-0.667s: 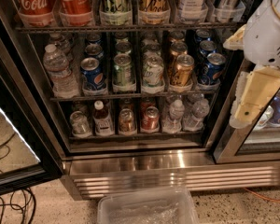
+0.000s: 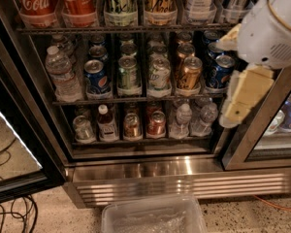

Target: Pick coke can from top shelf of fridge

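Two red coke cans [image 2: 34, 1] [image 2: 78, 1] stand side by side at the left end of the top shelf [image 2: 136, 29], a dark wire rack; their tops are cut off by the upper edge of the view. The fridge [image 2: 184, 178] stands open in front of me. My gripper [image 2: 233, 114], cream-coloured below a white arm housing [image 2: 276, 28], hangs at the fridge's right edge. It is level with the middle shelf, well right of and below the coke cans, and holds nothing.
Tall green, gold and white cans fill the rest of the top shelf. The middle shelf holds Pepsi cans [image 2: 96, 76], a gold can [image 2: 188, 74] and a water bottle [image 2: 62, 74]. The open glass door [image 2: 14, 144] is at left. A clear bin [image 2: 153, 217] and cables [image 2: 9, 217] lie on the floor.
My gripper has shifted a little to the left, toward the fridge opening. The cans and shelves have not moved.
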Motion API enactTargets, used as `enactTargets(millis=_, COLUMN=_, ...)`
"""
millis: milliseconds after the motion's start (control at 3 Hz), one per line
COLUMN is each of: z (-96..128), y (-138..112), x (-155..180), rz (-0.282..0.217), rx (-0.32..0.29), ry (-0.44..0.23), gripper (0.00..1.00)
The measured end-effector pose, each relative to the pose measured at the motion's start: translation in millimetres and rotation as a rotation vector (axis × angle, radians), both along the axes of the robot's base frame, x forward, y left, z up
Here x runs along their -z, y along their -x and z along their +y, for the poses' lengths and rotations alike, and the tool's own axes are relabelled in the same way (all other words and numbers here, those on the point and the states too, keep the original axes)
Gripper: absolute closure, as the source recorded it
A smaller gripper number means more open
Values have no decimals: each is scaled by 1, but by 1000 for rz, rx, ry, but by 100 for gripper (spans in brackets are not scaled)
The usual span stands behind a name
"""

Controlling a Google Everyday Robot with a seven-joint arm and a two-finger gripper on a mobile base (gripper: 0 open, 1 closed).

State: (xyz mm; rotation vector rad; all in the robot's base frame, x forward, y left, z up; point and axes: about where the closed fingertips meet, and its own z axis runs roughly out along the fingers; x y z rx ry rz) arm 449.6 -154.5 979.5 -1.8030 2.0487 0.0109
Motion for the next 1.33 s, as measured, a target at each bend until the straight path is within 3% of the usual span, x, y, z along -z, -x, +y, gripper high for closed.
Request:
enactTargets(millis=333, z=44, y=-23, x=-9, rz=-53, rx=-69, ry=-181, gripper=0)
enactTargets(millis=667, z=55, y=-24, x=-16, rz=-63, rx=-77, ry=-224, gripper=0)
enactTargets(millis=1000, z=55, y=-24, x=-15, rz=-64, rx=-77, ry=-222, gripper=0)
enactTargets(millis=1333, z=86, y=-30, x=-28, rz=-139, rx=-121, ry=-271, gripper=0)
